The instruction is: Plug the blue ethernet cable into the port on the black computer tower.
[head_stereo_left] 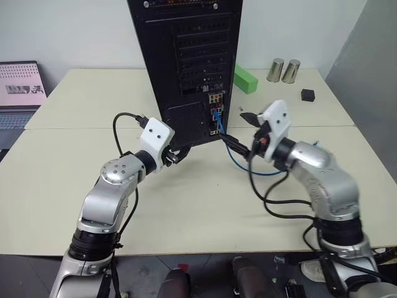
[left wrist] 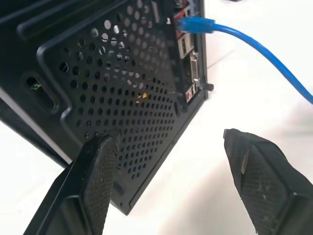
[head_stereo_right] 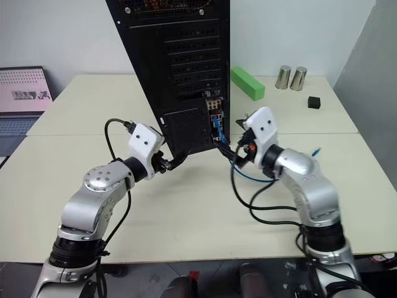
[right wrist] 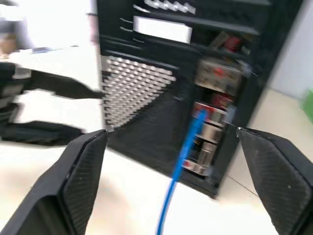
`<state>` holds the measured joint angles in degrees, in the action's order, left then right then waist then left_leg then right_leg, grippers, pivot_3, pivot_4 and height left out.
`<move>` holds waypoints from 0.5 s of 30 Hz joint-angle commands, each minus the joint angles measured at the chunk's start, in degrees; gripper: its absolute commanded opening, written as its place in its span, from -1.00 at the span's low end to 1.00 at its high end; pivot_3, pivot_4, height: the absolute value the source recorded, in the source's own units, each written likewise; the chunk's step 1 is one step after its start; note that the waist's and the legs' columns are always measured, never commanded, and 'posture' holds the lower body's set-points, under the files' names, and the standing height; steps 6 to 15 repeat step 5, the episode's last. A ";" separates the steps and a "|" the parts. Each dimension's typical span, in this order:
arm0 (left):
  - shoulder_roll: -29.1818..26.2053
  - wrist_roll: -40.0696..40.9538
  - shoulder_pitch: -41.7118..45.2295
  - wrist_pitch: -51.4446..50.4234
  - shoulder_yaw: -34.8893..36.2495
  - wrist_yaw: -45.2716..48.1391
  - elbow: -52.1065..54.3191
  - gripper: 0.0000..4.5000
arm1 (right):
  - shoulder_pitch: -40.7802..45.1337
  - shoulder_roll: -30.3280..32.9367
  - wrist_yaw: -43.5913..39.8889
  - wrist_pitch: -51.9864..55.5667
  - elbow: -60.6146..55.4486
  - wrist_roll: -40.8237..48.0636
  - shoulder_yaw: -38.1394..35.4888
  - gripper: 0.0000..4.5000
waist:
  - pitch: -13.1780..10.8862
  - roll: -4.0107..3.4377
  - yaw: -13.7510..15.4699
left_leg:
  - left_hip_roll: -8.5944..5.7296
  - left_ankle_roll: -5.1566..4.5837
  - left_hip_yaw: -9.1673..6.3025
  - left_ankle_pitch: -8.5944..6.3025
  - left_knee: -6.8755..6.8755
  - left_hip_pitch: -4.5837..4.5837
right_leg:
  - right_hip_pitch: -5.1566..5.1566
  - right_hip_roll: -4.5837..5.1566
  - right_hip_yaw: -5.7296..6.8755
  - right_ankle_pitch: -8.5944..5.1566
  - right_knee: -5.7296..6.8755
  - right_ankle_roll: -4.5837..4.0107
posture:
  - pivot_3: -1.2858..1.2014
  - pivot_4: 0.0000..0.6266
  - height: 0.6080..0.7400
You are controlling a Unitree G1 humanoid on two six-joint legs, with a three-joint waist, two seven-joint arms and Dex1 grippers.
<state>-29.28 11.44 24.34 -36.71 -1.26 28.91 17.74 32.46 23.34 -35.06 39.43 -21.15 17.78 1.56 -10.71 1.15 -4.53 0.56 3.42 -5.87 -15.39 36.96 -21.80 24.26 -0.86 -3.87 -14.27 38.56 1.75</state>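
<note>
You are looking at the black computer tower (head_stereo_left: 186, 62) standing at twelve o'clock on the table (head_stereo_left: 74, 174); the blue ethernet cable (left wrist: 254, 46) is sitting plugged into the port (left wrist: 182, 25) in the rear connector strip; the left gripper (left wrist: 171, 188) is hovering part open by the mesh vent; the right gripper (right wrist: 178, 181), at two o'clock, is gaping wide, holding nothing.
</note>
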 commanded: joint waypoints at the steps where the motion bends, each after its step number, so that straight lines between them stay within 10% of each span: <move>1: -0.79 2.00 -0.06 0.10 1.49 1.85 2.76 0.60 | -0.07 2.69 -3.32 -0.09 -2.01 3.68 -2.35 0.98 | 0.00 0.01 -0.02 | 0.00 0.00 0.02 0.00 0.00 0.00 | 0.00 0.00 -0.02 0.00 -0.01 0.00 | 0.03 -0.52 1.00; 15: -1.12 2.31 -0.22 1.47 1.46 2.87 2.33 0.60 | 0.16 3.37 -3.97 -0.29 -1.62 5.13 -2.21 0.98 | -0.01 0.01 -0.03 | 0.02 0.00 0.02 0.00 -0.01 0.02 | 0.01 -0.03 -0.03 0.00 0.00 0.00 | 0.03 -0.52 1.00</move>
